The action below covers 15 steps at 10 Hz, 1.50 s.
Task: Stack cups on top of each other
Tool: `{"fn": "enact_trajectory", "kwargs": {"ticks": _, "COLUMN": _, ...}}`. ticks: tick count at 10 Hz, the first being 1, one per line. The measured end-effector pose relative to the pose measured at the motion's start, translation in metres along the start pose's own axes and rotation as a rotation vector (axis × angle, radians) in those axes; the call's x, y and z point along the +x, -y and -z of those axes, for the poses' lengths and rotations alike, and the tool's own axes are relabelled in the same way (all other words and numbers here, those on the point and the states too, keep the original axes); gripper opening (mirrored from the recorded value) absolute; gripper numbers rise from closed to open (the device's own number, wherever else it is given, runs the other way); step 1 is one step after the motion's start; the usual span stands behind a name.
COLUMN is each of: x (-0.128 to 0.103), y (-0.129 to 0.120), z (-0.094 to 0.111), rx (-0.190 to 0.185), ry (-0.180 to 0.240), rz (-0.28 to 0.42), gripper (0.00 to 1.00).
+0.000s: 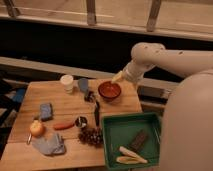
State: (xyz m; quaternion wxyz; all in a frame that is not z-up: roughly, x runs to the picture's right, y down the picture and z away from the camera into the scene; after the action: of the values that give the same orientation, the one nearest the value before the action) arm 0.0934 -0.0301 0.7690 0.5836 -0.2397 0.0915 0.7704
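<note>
The white cup (66,82) stands upright at the back of the wooden table (60,102). The grey-blue cup (83,85) stands just to its right, close beside it and separate from it. My gripper (118,77) hangs at the end of the white arm (165,56), above the back right rim of the red-brown bowl (109,90). It is to the right of both cups and touches neither of them.
A small dark metallic cup (81,121), a black tool (96,113), a blue sponge (46,111), an orange fruit (36,128), a red pepper (63,126), a grey cloth (50,145) and a dark cluster (90,136) lie on the table. A green tray (112,150) holding food stands at the front right.
</note>
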Motion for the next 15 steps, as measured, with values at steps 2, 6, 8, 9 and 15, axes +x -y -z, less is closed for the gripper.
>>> {"fn": "enact_trajectory", "kwargs": {"ticks": 2, "x": -0.006, "y": -0.046, "z": -0.015, "rx": -0.023, "ry": -0.023, "rz": 0.073, "gripper": 0.8}}
{"fn": "enact_trajectory", "kwargs": {"ticks": 6, "x": -0.012, "y": -0.116, "z": -0.026, "rx": -0.096, "ry": -0.065, "rz": 0.163, "gripper": 0.8}}
{"fn": "enact_trajectory", "kwargs": {"ticks": 8, "x": -0.013, "y": -0.114, "z": -0.026, "rx": -0.096, "ry": -0.063, "rz": 0.16, "gripper": 0.8}}
{"fn": "enact_trajectory", "kwargs": {"ticks": 9, "x": -0.013, "y": -0.114, "z": -0.026, "rx": -0.096, "ry": -0.064, "rz": 0.161, "gripper": 0.8}}
{"fn": "enact_trajectory", "kwargs": {"ticks": 15, "x": -0.018, "y": -0.134, "z": -0.029, "rx": -0.126, "ry": -0.026, "rz": 0.24, "gripper": 0.8}}
